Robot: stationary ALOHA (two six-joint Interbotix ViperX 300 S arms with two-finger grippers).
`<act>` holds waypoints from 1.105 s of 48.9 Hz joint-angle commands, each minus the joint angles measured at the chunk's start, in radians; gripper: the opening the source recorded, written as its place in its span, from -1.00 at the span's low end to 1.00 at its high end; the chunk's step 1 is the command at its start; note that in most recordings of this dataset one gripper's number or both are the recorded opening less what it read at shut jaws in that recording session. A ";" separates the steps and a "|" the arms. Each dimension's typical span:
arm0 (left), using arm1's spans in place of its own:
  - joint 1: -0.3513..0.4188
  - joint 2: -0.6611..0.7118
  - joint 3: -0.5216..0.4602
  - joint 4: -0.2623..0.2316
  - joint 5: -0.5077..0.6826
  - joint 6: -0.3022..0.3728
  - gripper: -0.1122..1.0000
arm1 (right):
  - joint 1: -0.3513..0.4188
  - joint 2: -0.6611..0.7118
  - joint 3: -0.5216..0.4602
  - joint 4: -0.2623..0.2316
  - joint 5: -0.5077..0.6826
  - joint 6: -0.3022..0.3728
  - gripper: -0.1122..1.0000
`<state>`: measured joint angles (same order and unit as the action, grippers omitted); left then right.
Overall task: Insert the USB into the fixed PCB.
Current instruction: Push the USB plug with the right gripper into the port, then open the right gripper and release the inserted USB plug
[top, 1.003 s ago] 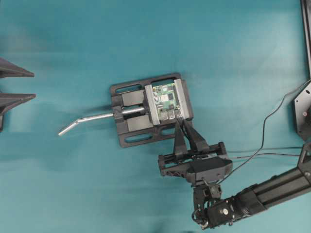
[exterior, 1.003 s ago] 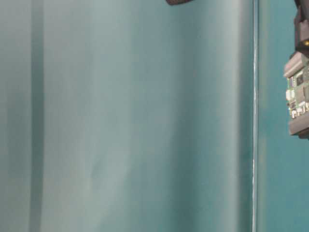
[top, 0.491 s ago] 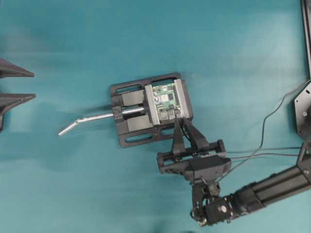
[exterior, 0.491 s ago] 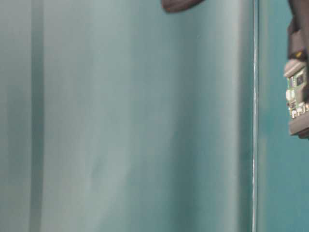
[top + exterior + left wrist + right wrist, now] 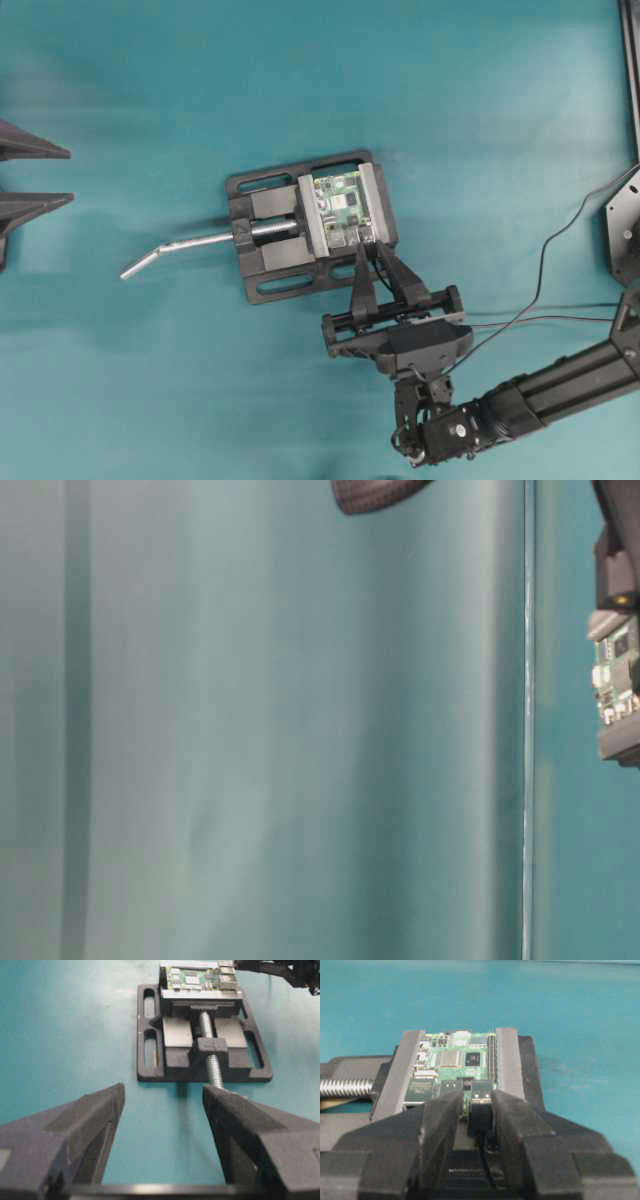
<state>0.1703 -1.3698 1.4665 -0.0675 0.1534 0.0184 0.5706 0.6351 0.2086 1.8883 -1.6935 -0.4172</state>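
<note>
The vise (image 5: 300, 225) clamped the fixed PCB (image 5: 455, 1062) for insertion. Right gripper (image 5: 472, 1110) fingers flanked the seated USB (image 5: 481, 1115), apparently released. Left gripper (image 5: 162, 1105) fingers were spread, empty.

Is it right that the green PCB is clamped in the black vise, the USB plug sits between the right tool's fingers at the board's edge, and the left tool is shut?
Not quite: the left tool is wide open, as the left wrist view shows. The rest stands: the PCB is clamped in the vise, and the USB plug sits between the right tool's fingers at the board's edge.
</note>
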 commanded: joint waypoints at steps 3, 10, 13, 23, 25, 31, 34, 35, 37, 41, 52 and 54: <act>0.000 0.009 -0.021 0.003 -0.006 -0.006 0.42 | 0.006 -0.040 -0.011 0.005 -0.006 -0.005 -0.10; 0.000 0.008 -0.021 0.003 -0.006 -0.006 0.42 | 0.026 -0.041 -0.015 0.028 -0.002 -0.009 -0.10; 0.000 0.008 -0.021 0.003 -0.006 -0.006 0.42 | 0.032 -0.041 -0.017 0.038 -0.002 -0.015 -0.10; 0.000 0.008 -0.023 0.003 -0.006 -0.006 0.42 | 0.034 -0.052 -0.005 0.041 0.006 -0.023 0.06; 0.000 0.008 -0.023 0.003 -0.006 -0.006 0.42 | 0.034 -0.054 0.002 0.041 0.011 -0.023 0.16; 0.000 0.009 -0.021 0.003 -0.005 -0.006 0.42 | 0.034 -0.074 0.018 0.041 0.052 -0.026 0.51; 0.000 0.008 -0.023 0.003 -0.006 -0.006 0.43 | 0.035 -0.097 0.031 0.041 0.069 -0.032 0.61; 0.000 0.008 -0.023 0.005 -0.006 -0.006 0.42 | 0.037 -0.103 0.037 0.041 0.072 -0.034 0.62; 0.000 0.009 -0.023 0.005 -0.006 -0.006 0.42 | 0.037 -0.120 0.048 0.041 0.080 -0.037 0.62; 0.000 0.008 -0.023 0.003 -0.006 -0.006 0.42 | 0.040 -0.156 0.074 0.040 0.089 -0.057 0.62; 0.000 0.009 -0.023 0.005 -0.006 -0.006 0.42 | 0.051 -0.304 0.141 0.025 0.127 -0.218 0.62; 0.000 0.009 -0.023 0.003 -0.005 -0.006 0.42 | 0.051 -0.333 0.152 0.023 0.156 -0.252 0.62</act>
<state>0.1703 -1.3683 1.4665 -0.0660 0.1519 0.0184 0.6151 0.3881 0.3513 1.9236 -1.5677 -0.6274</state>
